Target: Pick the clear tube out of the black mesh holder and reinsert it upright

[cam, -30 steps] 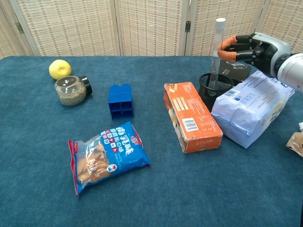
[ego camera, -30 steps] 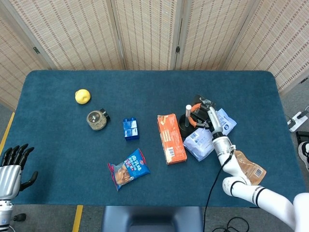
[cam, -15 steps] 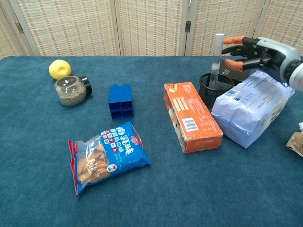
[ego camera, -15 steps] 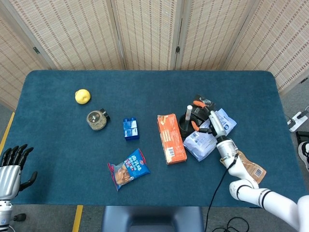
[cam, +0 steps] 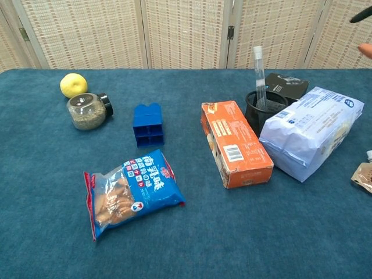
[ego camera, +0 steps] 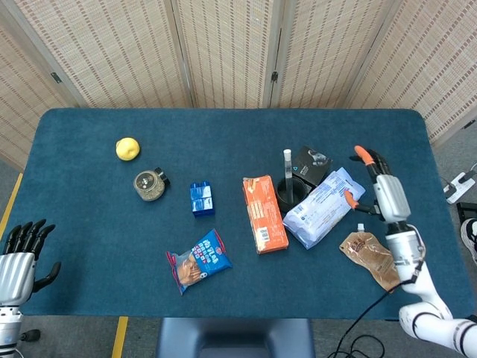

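Note:
The clear tube stands nearly upright in the black mesh holder, leaning slightly left in the chest view, with nothing touching it. My right hand hangs well to the right of the holder, past the white bag, fingers spread and empty. Only its orange and black fingertips show at the chest view's right edge. My left hand rests at the lower left off the table, fingers apart and empty.
An orange box lies left of the holder, a white-blue bag right of it, a black box behind it. A brown pouch lies near the right hand. Snack bag, blue brick, jar and lemon lie on the left.
My right hand let go of the tube and drew away to the right, clear of the bag. The tube stays standing in the holder. The left hand has not moved.

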Motion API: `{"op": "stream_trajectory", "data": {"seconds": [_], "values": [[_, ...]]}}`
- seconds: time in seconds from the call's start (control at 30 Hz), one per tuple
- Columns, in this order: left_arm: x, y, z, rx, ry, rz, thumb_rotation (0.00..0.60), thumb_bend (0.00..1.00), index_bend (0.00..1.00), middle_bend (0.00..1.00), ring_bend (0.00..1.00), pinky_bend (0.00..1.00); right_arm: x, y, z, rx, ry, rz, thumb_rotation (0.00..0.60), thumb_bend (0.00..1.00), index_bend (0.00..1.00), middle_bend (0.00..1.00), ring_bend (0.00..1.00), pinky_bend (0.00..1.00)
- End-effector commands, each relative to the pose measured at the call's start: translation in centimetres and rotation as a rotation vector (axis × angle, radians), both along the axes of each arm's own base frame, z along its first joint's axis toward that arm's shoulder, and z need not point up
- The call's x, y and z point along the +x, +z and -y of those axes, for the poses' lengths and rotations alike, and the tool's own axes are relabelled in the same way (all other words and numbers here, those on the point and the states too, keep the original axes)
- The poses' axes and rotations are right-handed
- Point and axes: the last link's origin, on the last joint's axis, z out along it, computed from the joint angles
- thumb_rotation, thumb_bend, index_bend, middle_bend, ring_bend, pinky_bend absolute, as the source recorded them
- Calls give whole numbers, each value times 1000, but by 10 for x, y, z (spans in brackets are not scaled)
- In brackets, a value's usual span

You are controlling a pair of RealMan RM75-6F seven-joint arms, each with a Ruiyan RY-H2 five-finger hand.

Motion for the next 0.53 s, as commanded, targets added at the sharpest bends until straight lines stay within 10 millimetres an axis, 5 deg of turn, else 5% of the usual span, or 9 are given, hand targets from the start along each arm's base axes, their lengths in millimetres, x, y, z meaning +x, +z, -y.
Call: {"op": "stream_trajectory", "data": {"seconds": [0.03,0.37,0.53], "values": [[2,-1,-1,2,-8,0,600,364,177,114,75,83,-22,25,-54,-60,-56,-168,600,329,95,213,15,48],[6,1,-1,13,-13,-4,600,364,177,114,75,83,-48,46,-123,-19,-147,-251,600,329,95,103,0,49],[7,1,-1,13,-17,0,600,364,178,114,75,83,-52,46,-140,-36,-144,-249,600,329,95,97,0,48]]}}
